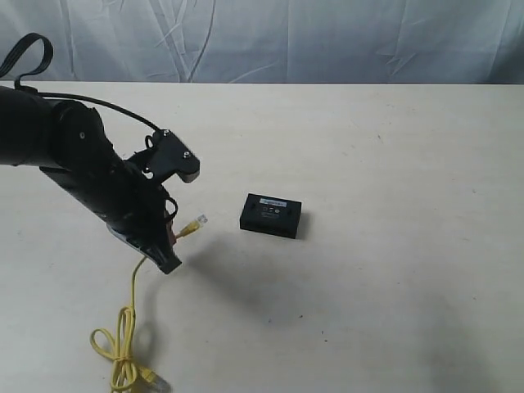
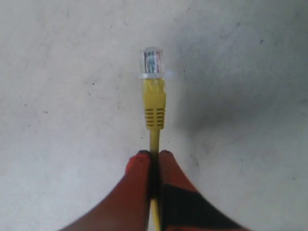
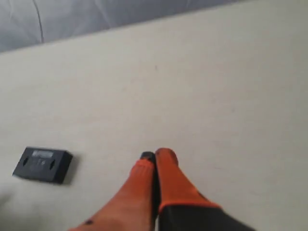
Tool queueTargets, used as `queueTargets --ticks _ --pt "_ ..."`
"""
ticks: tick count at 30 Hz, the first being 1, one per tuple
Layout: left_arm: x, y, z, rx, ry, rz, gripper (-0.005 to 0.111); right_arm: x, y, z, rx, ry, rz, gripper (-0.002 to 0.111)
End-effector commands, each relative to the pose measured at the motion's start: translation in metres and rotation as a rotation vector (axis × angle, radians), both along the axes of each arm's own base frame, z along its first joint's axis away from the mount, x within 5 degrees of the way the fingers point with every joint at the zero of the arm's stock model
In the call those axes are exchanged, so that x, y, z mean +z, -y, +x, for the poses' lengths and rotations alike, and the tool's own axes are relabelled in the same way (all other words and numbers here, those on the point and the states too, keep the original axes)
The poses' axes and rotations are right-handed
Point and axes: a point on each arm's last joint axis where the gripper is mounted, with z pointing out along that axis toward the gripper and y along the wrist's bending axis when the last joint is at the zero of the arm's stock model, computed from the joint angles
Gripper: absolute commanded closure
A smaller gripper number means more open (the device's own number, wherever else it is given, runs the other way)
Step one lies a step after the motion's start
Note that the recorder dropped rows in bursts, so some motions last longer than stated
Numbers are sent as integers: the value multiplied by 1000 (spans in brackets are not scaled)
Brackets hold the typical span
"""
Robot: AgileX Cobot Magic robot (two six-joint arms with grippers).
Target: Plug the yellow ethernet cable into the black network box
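My left gripper (image 1: 170, 236) is shut on the yellow ethernet cable (image 1: 131, 303) just behind its boot, and holds it above the table. The clear plug (image 2: 152, 62) sticks out past the orange fingertips (image 2: 139, 163) and points toward the black network box (image 1: 271, 214), a short gap to its right. The cable's remainder hangs down to a tied loop (image 1: 119, 348) at the table's front edge. My right gripper (image 3: 155, 156) is shut with nothing in it. It does not show in the exterior view. In its own view the box (image 3: 42, 164) lies well apart from it.
The pale table (image 1: 393, 164) carries only the box and the cable. A wrinkled grey cloth (image 1: 286, 37) hangs behind its far edge. The left arm's shadow (image 1: 270, 286) lies in front of the box.
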Motion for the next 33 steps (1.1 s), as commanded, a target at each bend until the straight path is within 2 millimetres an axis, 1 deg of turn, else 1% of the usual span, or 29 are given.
queueTargets --ticks 1,2,3,6,9,11,14,17,20,23,28,30,33 --pt "3 1 -2 16 -14 -15 107 -7 -31 70 215 -240 18 109" --pt "3 1 -2 17 -10 -17 107 -10 -40 83 268 -254 6 109" --pt "3 1 -1 27 -8 -26 107 -16 -51 98 323 -281 -8 109" --pt "4 3 0 57 -4 -55 107 -43 -87 135 440 -377 -60 109" --pt "4 4 -1 41 -6 -65 107 -68 -121 165 511 -421 -93 109" --pt "4 5 -1 37 -3 -66 107 -84 -140 185 540 -442 -104 109" --pt "4 5 0 41 9 -70 107 -104 -159 211 553 -473 -86 109" --pt "5 5 0 48 4 -76 107 -120 -171 231 551 -515 -34 109" --pt "3 6 0 54 -11 -83 107 -130 -178 243 563 -530 -32 109" --pt "-5 7 0 58 -34 -74 107 -137 -182 249 566 -547 -18 109" --pt "-19 9 1 51 -75 -77 107 -152 -185 243 595 -626 -15 109" --pt "-20 10 -1 32 -94 -77 107 -158 -185 239 613 -681 -5 109" --pt "-20 10 -1 32 -94 -77 107 -160 -186 234 639 -730 1 109"
